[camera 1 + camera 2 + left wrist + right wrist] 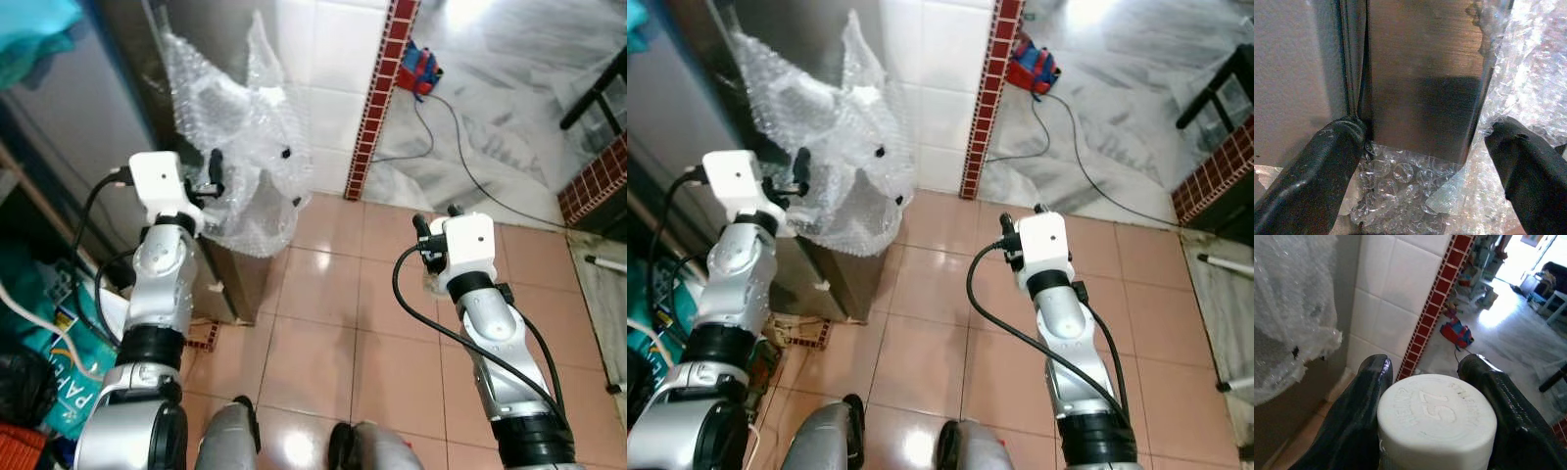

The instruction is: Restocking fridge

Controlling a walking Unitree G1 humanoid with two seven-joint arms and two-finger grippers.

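The steel fridge (122,59) stands at the left, with a sheet of bubble wrap (245,127) hanging over its front. My left gripper (211,174) is raised against it and open. In the left wrist view its fingers (1312,176) stand either side of a brushed steel door edge (1420,73), with bubble wrap (1396,181) between them. My right gripper (436,223) is held out over the tiled floor, apart from the fridge. It is shut on a bottle with a white embossed cap (1436,416), which sits between the fingers (1359,406).
A red-and-blue bag (419,70) lies by the red tile strip (380,98), and a black cable (460,147) runs from it across the marble floor. Teal bags and clutter (54,367) crowd the left. A dark table leg (593,88) is at the far right.
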